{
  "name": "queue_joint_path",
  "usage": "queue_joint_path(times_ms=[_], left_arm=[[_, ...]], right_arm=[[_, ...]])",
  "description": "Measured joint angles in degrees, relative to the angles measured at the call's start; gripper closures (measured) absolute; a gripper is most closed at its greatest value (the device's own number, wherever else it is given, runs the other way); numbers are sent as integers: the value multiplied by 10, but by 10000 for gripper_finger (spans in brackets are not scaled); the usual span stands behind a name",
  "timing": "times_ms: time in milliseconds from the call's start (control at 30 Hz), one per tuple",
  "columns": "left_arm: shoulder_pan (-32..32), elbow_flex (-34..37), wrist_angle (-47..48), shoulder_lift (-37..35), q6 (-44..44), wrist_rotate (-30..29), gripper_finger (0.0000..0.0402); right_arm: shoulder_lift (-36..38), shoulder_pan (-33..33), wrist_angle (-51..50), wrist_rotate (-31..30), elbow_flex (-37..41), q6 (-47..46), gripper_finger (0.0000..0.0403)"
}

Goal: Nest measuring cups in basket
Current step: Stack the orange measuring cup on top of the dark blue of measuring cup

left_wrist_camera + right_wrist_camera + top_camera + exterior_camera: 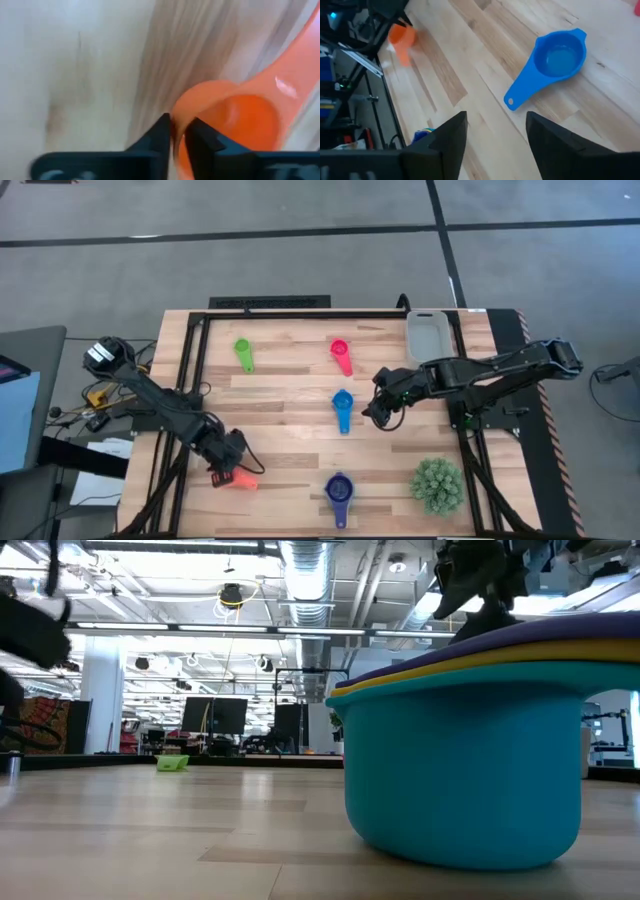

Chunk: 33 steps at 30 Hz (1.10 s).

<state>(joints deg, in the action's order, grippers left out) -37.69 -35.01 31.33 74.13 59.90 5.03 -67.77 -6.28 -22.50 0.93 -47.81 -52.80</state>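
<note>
My left gripper is at the near left of the table, shut on the orange measuring cup. My right gripper stands open above the boards, just right of the blue cup, which lies bowl up with its handle toward the near edge. A green cup and a pink-red cup lie farther back. At the near edge, navy and yellow cups sit nested in a light blue one. The pale grey basket stands at the far right. My left gripper pinches the orange cup's bowl wall at the rim, on the side away from the handle. One finger stands over the bowl's inside, the other outside. The fingers come steeply from above. Whether the cup is off the table, I cannot tell.
A spiky green plant sits at the near right corner. A black frame runs along the table's left, far and right sides. Bare boards lie between the cups in the middle.
</note>
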Motion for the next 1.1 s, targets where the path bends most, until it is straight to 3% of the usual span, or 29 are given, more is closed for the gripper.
queue_joint_path(times_ms=[67, 267, 433, 867, 1100], left_arm=[[11, -7, 0, 0, -40, -21, 394], [68, -22, 2, 0, -251, -25, 389], [128, -38, 26, 0, -348, -25, 394], [207, -64, 72, 15, -479, -45, 362], [212, -110, 105, 101, -520, -54, 329]], right_arm=[[0, 0, 10, 0, 0, -3, 189], [0, 9, 37, 0, 0, 3, 221], [0, 27, 52, 6, 0, 7, 234], [0, 32, 53, 7, 0, 8, 237], [0, 32, 55, 2, 0, 9, 235]])
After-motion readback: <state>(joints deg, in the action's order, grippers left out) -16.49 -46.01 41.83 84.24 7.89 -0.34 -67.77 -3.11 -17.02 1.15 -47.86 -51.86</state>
